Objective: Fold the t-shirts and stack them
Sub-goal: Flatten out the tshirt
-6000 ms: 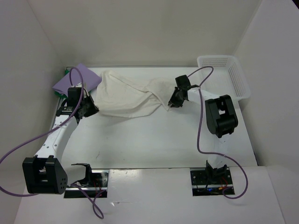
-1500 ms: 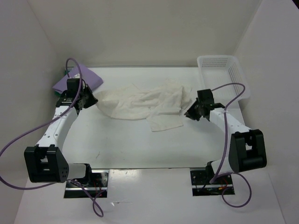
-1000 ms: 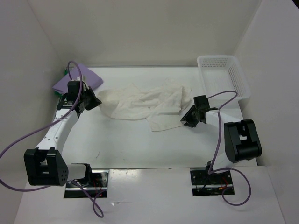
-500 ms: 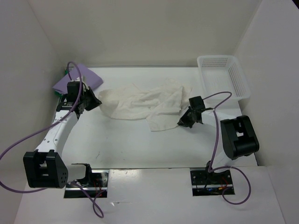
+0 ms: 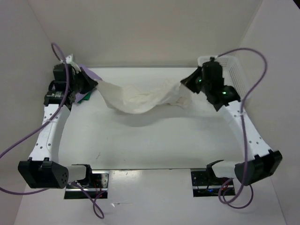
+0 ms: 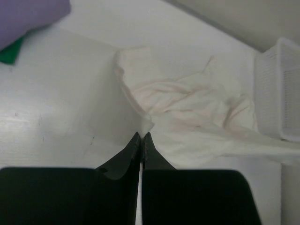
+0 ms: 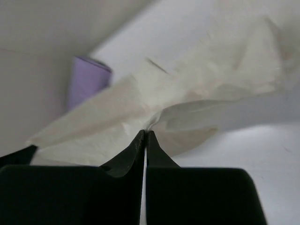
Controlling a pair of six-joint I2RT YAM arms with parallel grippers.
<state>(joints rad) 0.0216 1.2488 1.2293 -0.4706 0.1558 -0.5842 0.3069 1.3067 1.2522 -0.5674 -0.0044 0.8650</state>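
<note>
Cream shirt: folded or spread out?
Unfolded: the cream shirt sags, bunched, between left hand and right hand, each shut on one end.

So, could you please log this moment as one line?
left jaws: shut on cream shirt | right jaws: same shirt | shirt: slung between, sagging | purple shirt: far-left

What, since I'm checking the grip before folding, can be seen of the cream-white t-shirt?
The cream-white t-shirt is soft, creased cloth, hanging stretched between both arms. The left gripper is shut on one edge, the right gripper on the opposite end. Its middle sags in bunched folds and casts a shadow on the table, but its lower part still rests there. No print shows.
</note>
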